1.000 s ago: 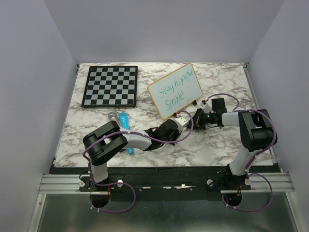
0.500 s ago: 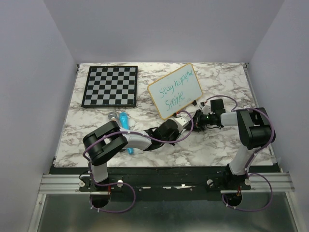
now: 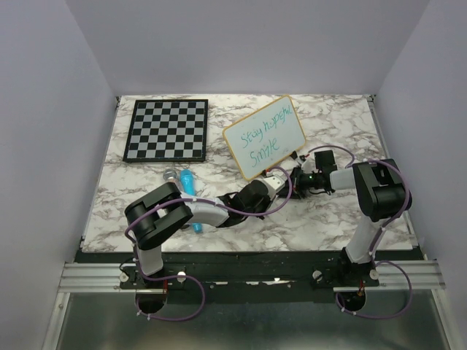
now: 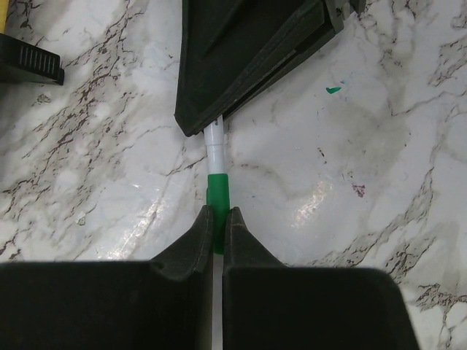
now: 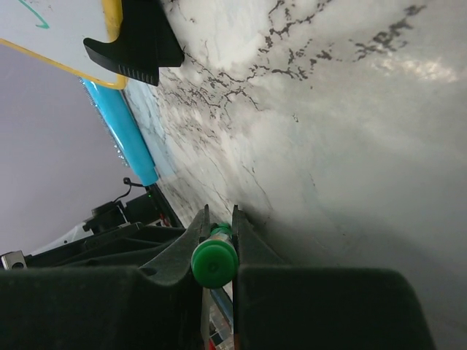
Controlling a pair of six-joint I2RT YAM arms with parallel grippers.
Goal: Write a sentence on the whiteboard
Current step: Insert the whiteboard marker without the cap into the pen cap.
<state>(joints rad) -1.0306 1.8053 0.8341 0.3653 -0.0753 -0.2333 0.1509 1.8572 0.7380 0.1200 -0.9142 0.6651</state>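
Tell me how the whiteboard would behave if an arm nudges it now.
The whiteboard stands propped up on small black feet, so it would probably tip over easily. It looks thin and light, and the table is glossy, so it may slide rather than resist.

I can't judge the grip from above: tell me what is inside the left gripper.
A green-and-white marker pinched in the left gripper. Its far end runs under the right gripper, so the tip is covered.
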